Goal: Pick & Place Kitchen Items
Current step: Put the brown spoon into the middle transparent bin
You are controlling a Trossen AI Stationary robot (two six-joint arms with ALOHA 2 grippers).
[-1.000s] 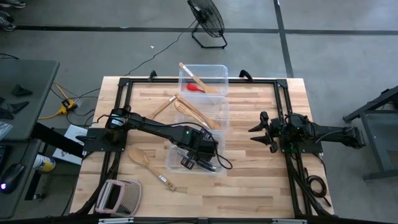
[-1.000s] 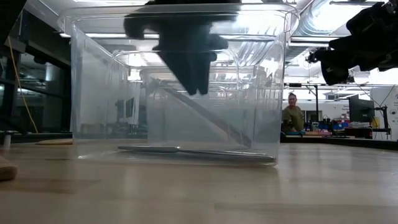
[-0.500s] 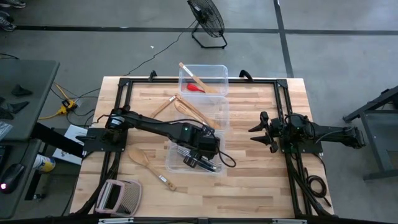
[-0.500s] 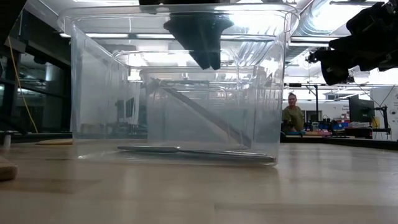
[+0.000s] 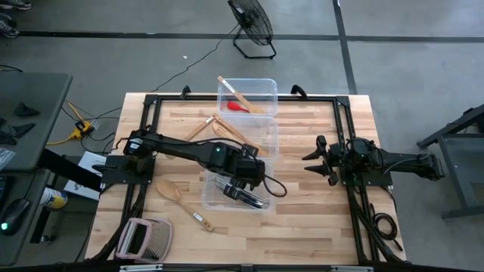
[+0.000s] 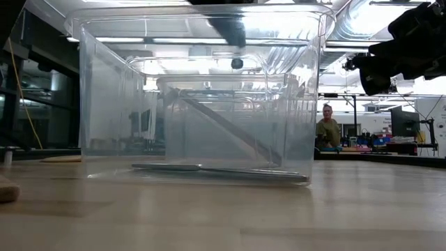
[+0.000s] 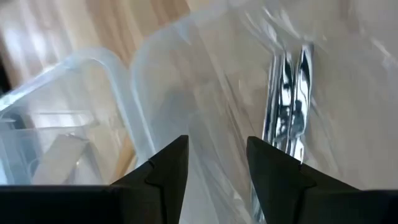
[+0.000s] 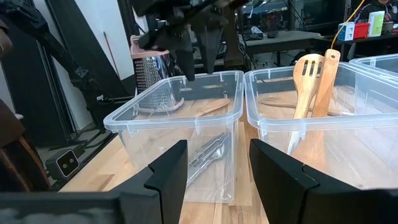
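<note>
Your left gripper (image 5: 243,179) hovers empty, fingers parted, silver cutlery (image 5: 240,194) binned just below; wooden spoon (image 5: 180,198) and grater (image 5: 142,239) remain outside.

Wooden bench (image 5: 310,204). Resting directly on it: three clear tubs (image 5: 261,125) in a row; pale wooden spoon (image 5: 180,199) near left front; box grater (image 5: 143,239) at front-left corner; wooden utensil (image 5: 203,127) beside middle tub.

Bright, even overhead light; ceiling lamps glare through the clear tub (image 6: 198,97) toward twelve o'clock in the low view (room behind stays sharp). The left wrist view is motion-blurred, cutlery (image 7: 287,112) smeared.
</note>
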